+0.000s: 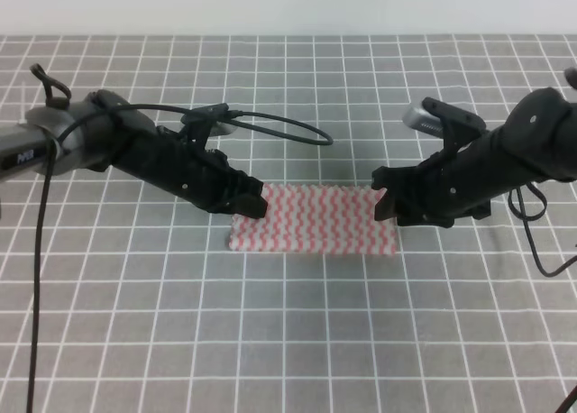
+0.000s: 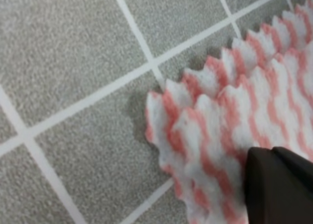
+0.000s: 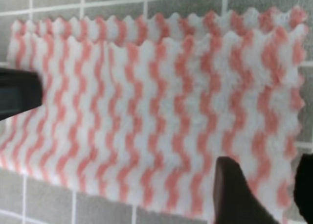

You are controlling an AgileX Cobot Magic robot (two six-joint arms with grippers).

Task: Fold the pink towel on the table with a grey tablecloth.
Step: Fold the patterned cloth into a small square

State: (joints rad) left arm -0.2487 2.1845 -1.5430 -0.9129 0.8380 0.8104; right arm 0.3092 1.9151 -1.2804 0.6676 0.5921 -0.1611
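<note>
The surface is the table with a grey tablecloth point(image 1: 297, 341), a grey cloth ruled with a thin white grid that fills the exterior high view; its near half carries nothing of the task. Further in, at the middle, lies the pink towel point(image 1: 311, 222), a long strip of pink-and-white zigzag stripes lying flat along the grid. Both wrist views show a second pinked edge running just inside the outer one, so the towel appears to lie doubled already: one lengthwise fold is judged done, its edges slightly offset. At the strip's left end sits the left gripper point(image 1: 251, 199), its tips at the far corner; the left wrist view shows only one dark finger point(image 2: 279, 185) low over the cloth, so whether the jaws are parted or pinching cannot be told. At the right end sits the right gripper point(image 1: 386, 203); the right wrist view shows two dark fingers point(image 3: 237, 192) apart with striped cloth visible between them, so these jaws read as released and no cloth is lifted. What remains, by judgement, is a second fold bringing the short ends together. Behind the arms the gridded cloth runs on to a pale wall.
</note>
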